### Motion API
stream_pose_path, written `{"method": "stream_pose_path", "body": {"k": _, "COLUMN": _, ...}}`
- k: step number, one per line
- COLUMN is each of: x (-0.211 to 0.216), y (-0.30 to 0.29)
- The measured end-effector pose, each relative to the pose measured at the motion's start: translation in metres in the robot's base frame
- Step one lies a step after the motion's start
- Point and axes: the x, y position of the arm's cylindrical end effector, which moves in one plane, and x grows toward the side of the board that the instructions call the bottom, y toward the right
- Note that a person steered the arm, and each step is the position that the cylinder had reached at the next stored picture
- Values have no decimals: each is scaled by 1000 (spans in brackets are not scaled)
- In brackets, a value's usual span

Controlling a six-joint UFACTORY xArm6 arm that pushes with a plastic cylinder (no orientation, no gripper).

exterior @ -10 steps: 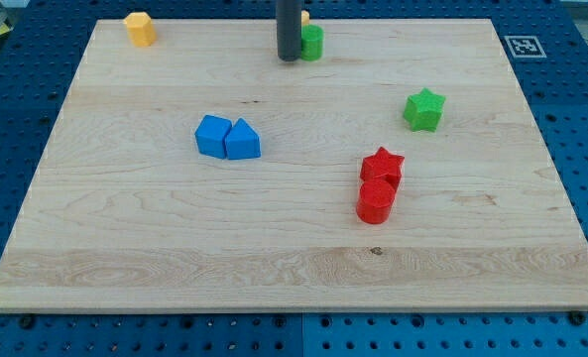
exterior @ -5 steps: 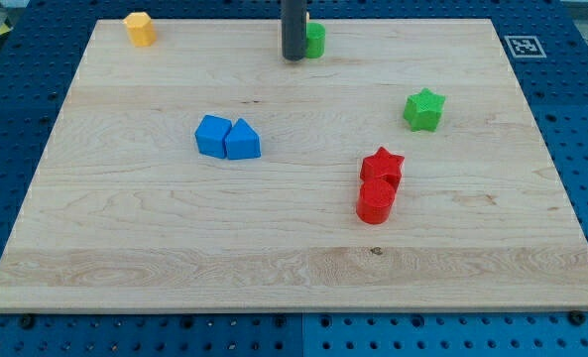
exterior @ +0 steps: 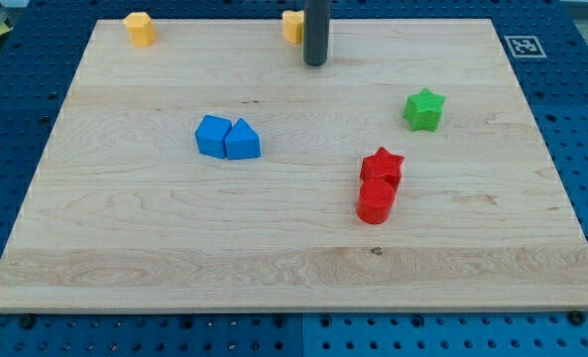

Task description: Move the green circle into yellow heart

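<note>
The green circle does not show in the camera view; the dark rod stands over the spot near the view's top middle where it last showed. My tip point(exterior: 315, 63) rests on the board just right of and below a yellow block point(exterior: 292, 26), probably the heart, whose right side is hidden behind the rod. I cannot tell whether the green circle touches the yellow block.
Another yellow block point(exterior: 140, 29) sits at the top left. Two blue blocks point(exterior: 213, 135) point(exterior: 242, 141) touch left of centre. A green star point(exterior: 423, 109) lies at the right. A red star point(exterior: 383, 165) touches a red cylinder point(exterior: 376, 201) below it. The wooden board point(exterior: 175, 268) is ringed by a blue pegboard.
The rod has moved to the view's right, from left of the green circle to in front of it. The circle is now hidden and the yellow block is uncovered.
</note>
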Motion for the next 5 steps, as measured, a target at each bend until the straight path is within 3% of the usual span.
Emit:
{"method": "stream_pose_path", "body": {"k": 4, "x": -10, "y": 5}}
{"method": "stream_pose_path", "body": {"k": 5, "x": -9, "y": 34}}
